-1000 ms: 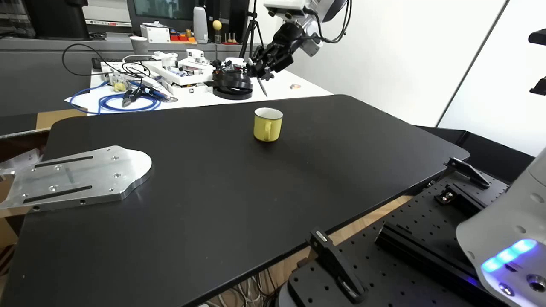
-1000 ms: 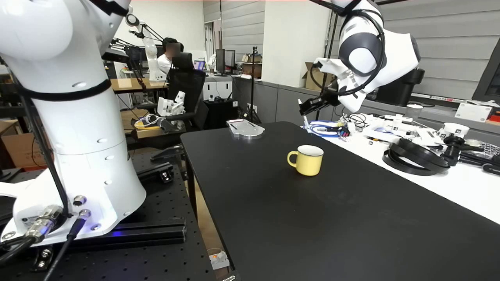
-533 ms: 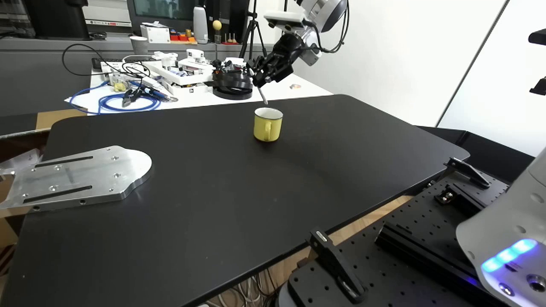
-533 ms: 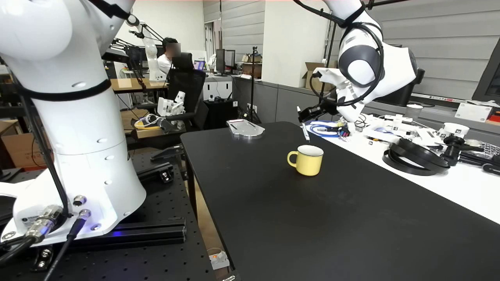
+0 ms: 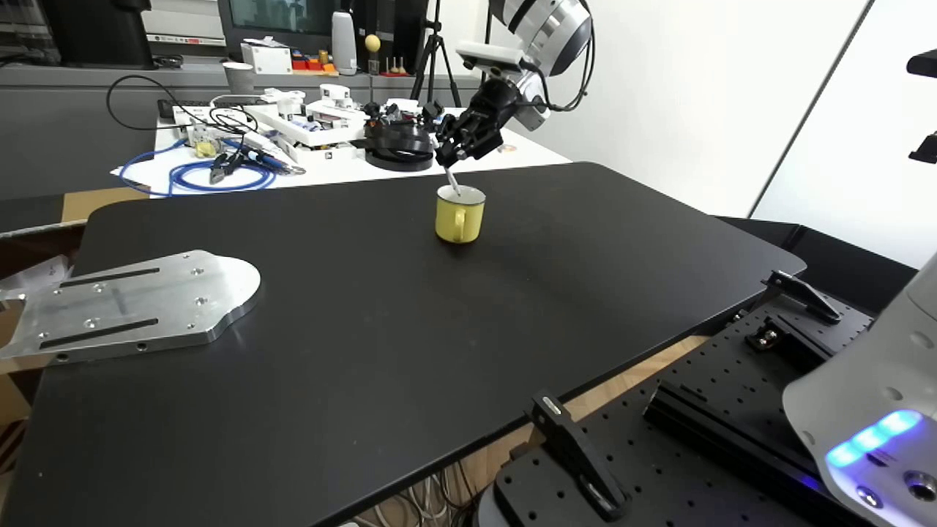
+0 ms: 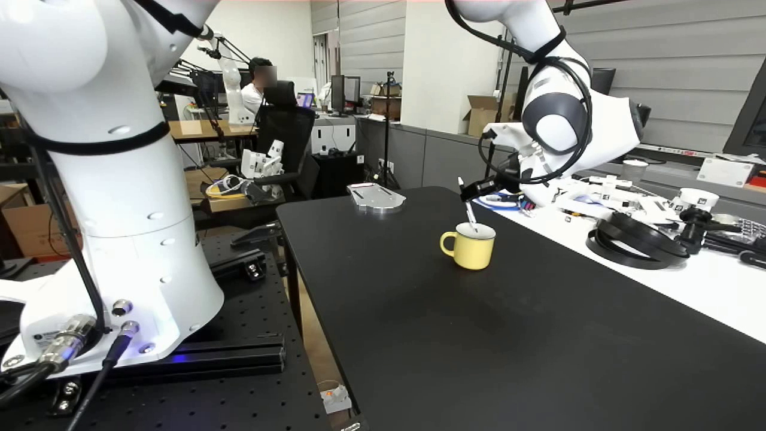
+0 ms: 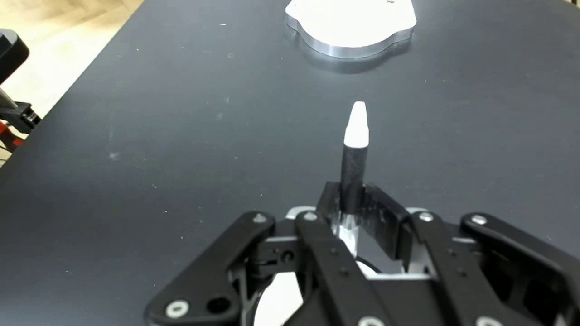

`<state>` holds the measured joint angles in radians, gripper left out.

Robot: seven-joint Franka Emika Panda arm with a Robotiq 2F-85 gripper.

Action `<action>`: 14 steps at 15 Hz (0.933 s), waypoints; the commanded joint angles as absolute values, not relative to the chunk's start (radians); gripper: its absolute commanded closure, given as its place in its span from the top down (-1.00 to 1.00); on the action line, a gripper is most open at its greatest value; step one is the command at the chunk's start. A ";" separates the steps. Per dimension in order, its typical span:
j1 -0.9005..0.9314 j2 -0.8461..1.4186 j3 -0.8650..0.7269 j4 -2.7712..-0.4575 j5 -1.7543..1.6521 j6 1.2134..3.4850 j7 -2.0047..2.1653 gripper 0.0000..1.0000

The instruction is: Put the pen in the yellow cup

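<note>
The yellow cup stands upright on the black table in both exterior views (image 5: 446,222) (image 6: 477,251). Its white inside and dark rim partly show behind the finger links in the wrist view (image 7: 278,299). My gripper (image 5: 444,150) is above the cup's far side, also in an exterior view (image 6: 465,194). In the wrist view the gripper (image 7: 352,199) is shut on the pen (image 7: 353,165), near its dark section, with the white end sticking up. The pen is tilted (image 5: 453,181); its lower end is inside the cup's mouth (image 6: 471,214). Whether it touches the cup's bottom is hidden.
A silver metal plate (image 5: 157,300) lies on the black table (image 5: 351,380); it also shows in the wrist view (image 7: 351,27). Behind the table, a white desk holds blue cable (image 5: 219,176), black rings (image 6: 637,239) and other clutter.
My gripper has moved down and closer to the cup with the pen held in it. The pen's lower end went from above the cup to inside its mouth. The cup has not moved.
</note>
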<state>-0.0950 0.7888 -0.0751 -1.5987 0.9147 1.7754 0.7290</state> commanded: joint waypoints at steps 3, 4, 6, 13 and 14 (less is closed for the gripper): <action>-0.110 0.863 -0.069 -1.526 0.950 1.772 0.717 -0.91; -0.110 0.870 -0.069 -1.520 0.950 1.773 0.716 -0.91; -0.107 0.879 -0.069 -1.509 0.954 1.779 0.716 -0.91; -0.107 0.867 -0.069 -1.465 0.962 1.778 0.733 0.43; -0.108 0.864 -0.069 -1.458 0.963 1.778 0.734 0.59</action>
<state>-0.0967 0.8647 -0.0746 -1.5037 0.9486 1.7912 0.7070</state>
